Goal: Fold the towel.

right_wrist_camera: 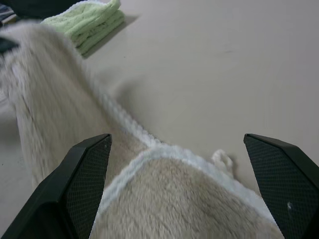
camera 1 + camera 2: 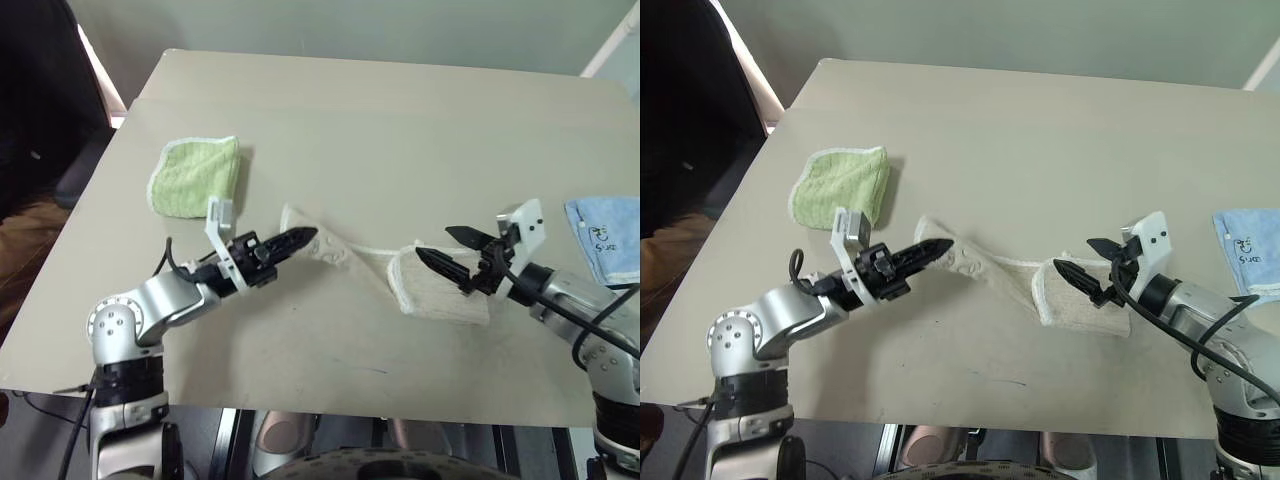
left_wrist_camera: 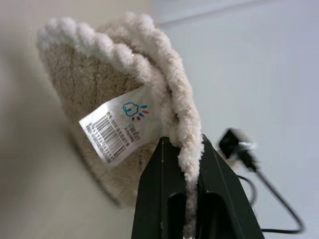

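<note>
The beige towel with white corded edging lies across the middle of the table, its right end doubled over into a thick pad. Its left end is lifted off the table, pinched in my left gripper, which is shut on it. In the left wrist view the corded edge sits between the two black fingers, and a white barcode label hangs from the cloth. My right gripper hovers open just over the doubled right end, fingers spread wide above the cloth with a small white loop beyond.
A folded light green towel lies at the left of the table, close behind my left gripper. A light blue towel lies at the right edge. A dark chair stands off the table's left side.
</note>
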Controlling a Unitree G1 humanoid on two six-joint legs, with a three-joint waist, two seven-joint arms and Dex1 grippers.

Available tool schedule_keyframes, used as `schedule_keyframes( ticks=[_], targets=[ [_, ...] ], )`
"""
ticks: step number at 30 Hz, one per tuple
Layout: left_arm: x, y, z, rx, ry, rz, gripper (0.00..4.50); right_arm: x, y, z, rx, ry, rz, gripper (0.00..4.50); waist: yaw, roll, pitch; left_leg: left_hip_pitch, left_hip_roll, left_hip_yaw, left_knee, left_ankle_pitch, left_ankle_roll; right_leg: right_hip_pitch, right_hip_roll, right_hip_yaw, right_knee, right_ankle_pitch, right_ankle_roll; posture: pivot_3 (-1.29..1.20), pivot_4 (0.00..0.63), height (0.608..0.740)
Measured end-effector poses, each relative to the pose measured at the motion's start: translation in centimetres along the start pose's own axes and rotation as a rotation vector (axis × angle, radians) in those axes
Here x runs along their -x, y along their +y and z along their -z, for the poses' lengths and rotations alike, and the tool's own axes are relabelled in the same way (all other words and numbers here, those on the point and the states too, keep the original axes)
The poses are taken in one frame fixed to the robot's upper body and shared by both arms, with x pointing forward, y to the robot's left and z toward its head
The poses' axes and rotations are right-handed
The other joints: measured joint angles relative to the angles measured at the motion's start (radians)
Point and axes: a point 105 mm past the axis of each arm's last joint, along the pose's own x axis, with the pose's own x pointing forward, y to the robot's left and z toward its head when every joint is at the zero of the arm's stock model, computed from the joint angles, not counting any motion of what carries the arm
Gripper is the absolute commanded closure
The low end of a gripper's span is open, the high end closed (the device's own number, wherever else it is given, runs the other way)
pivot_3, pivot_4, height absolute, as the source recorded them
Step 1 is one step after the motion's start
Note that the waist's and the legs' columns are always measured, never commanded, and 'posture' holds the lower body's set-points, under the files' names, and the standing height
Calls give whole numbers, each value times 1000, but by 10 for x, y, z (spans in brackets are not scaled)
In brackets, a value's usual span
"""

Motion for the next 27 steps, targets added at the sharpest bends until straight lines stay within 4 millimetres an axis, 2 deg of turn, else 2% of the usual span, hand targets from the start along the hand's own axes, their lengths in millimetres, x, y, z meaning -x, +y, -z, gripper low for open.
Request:
schedule_keyframes(
  ticks=[4,12,14,17,19,21,24,27],
  targets=[
    [-19,-14,11,-14,111,89,4472,9,0,-1,0,4,12,0,-7,-2,1,0,0,1,0,2,5,0,0,0,0,0,1,0,150,728],
    [-25,-22,37,22,435,186,4472,40,-16,0,-1,11,154,0,-10,-4,2,0,3,1,0,2,4,0,1,-1,0,-2,1,0,150,728],
    [-29,-22,40,42,470,192,4472,44,-18,-1,-1,4,183,0,-10,-4,2,0,3,1,0,2,5,0,0,-1,0,-2,2,0,150,728],
    [-36,-20,40,56,500,188,4472,49,-20,-3,-5,-13,212,0,-10,-4,3,0,3,1,0,2,5,0,1,-1,0,-7,11,0,150,728],
    [-49,-19,42,50,521,178,4472,55,-23,-2,-8,-13,251,0,-6,-4,3,0,3,1,1,3,7,1,0,0,0,-7,13,0,150,728],
    [-65,-14,51,44,546,156,4472,61,-27,-2,-13,-21,288,0,-2,-4,3,0,1,1,1,5,10,3,-1,0,0,-7,14,0,150,728],
    [-78,-2,64,46,571,114,4472,65,-30,-2,-18,-28,320,0,-5,-5,3,-1,0,2,1,4,10,2,-2,1,0,-7,18,0,150,728],
    [-90,0,71,35,595,110,4472,67,-31,0,-29,-24,334,0,-9,-5,3,-1,0,2,1,5,10,2,-2,1,0,-5,23,0,150,728]
  ],
)
